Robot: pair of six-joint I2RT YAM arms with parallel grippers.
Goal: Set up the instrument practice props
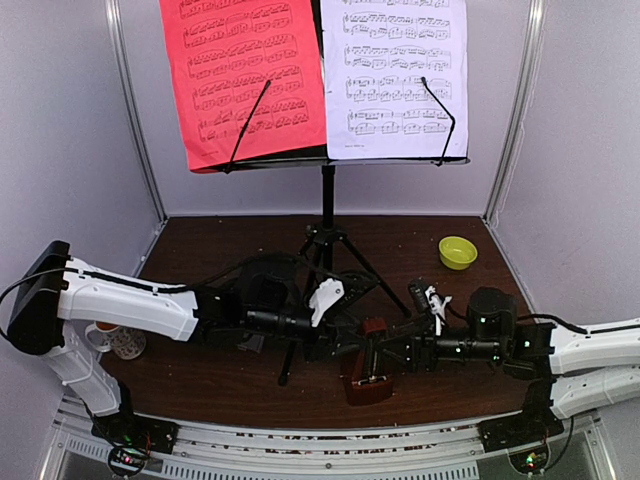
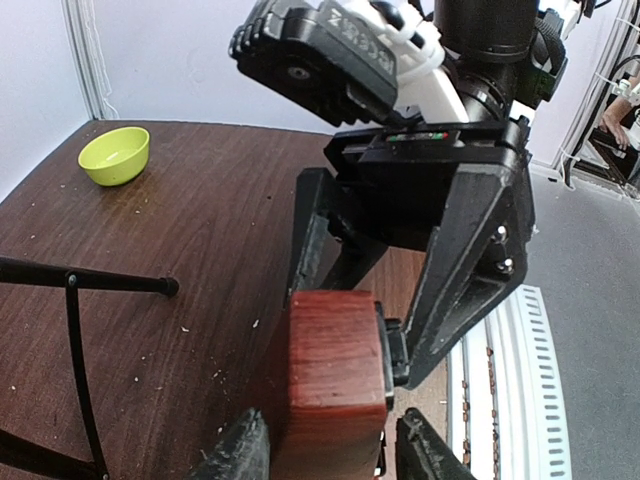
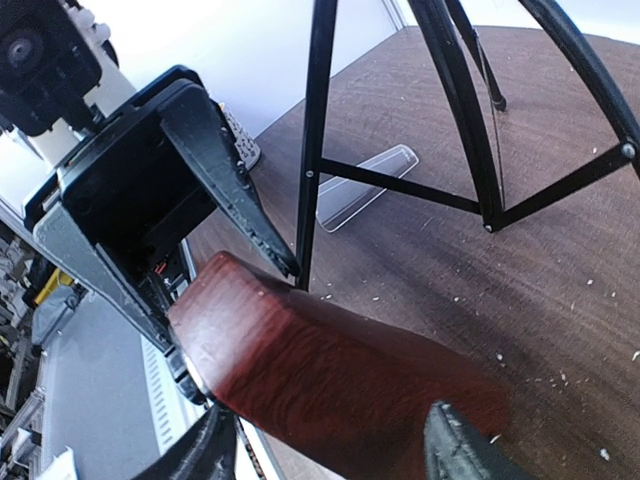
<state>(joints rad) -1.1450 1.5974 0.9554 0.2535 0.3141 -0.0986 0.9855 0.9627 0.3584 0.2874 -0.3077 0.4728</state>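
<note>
The black music stand (image 1: 327,200) stands at the back on tripod legs (image 3: 460,120), holding a red sheet (image 1: 245,70) on the left and a white sheet (image 1: 395,70) on the right. The brown metronome (image 1: 370,380) sits tilted at the table's front middle, between both grippers. My right gripper (image 3: 335,450) is shut on its wide end (image 3: 330,370). My left gripper (image 2: 330,450) straddles its other end (image 2: 335,380), one finger close against the wood and a small gap at the other. In the top view the left gripper (image 1: 345,345) and right gripper (image 1: 390,352) face each other.
A yellow-green bowl (image 1: 457,252) sits at the back right and shows in the left wrist view (image 2: 115,155). A patterned mug (image 1: 118,340) stands by the left arm. A clear plastic piece (image 3: 360,185) lies near a tripod leg (image 2: 80,283).
</note>
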